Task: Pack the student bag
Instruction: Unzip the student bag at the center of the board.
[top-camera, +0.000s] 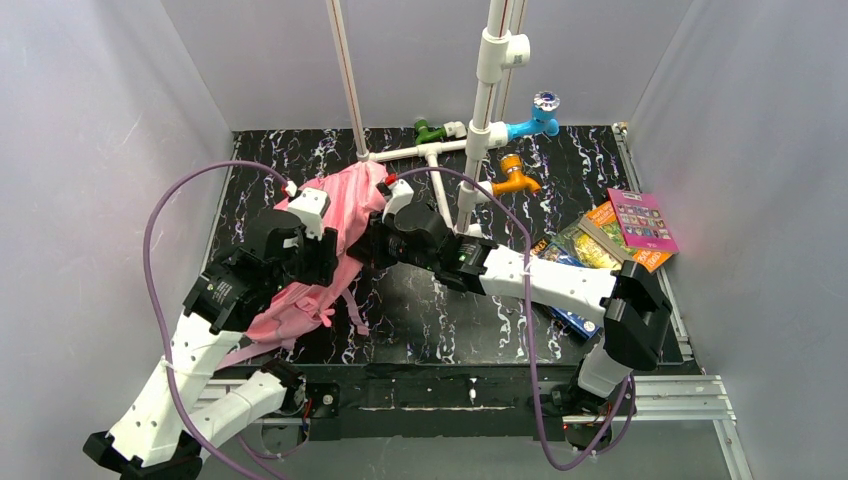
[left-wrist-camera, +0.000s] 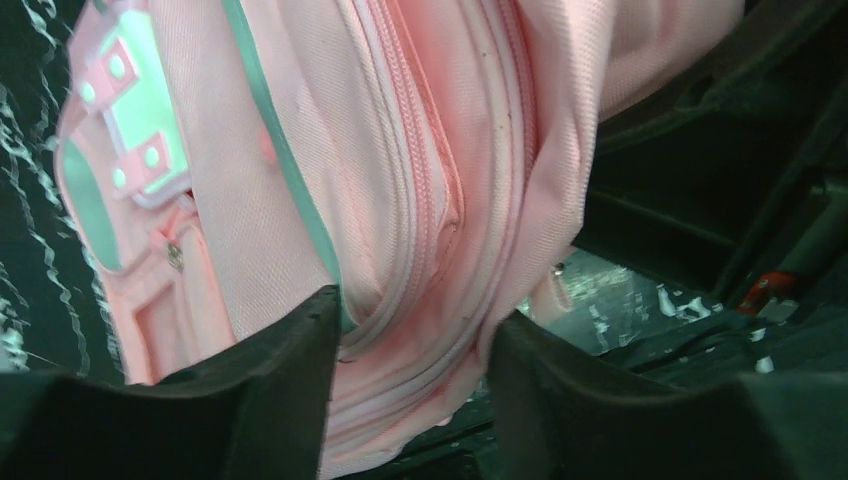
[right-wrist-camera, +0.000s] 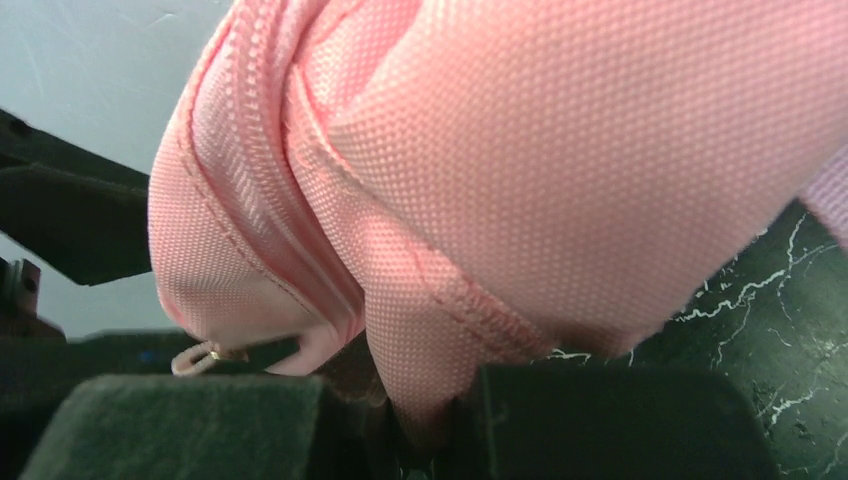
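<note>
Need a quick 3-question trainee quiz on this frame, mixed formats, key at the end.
1. The books lie on the table's right side. What colour is the top cover?
2. The right gripper is shut on: A) a book B) the student bag C) a cable
3. True or false: the books are already inside the bag.
Key: 1 pink; 2 B; 3 false, they lie out on the table.
</note>
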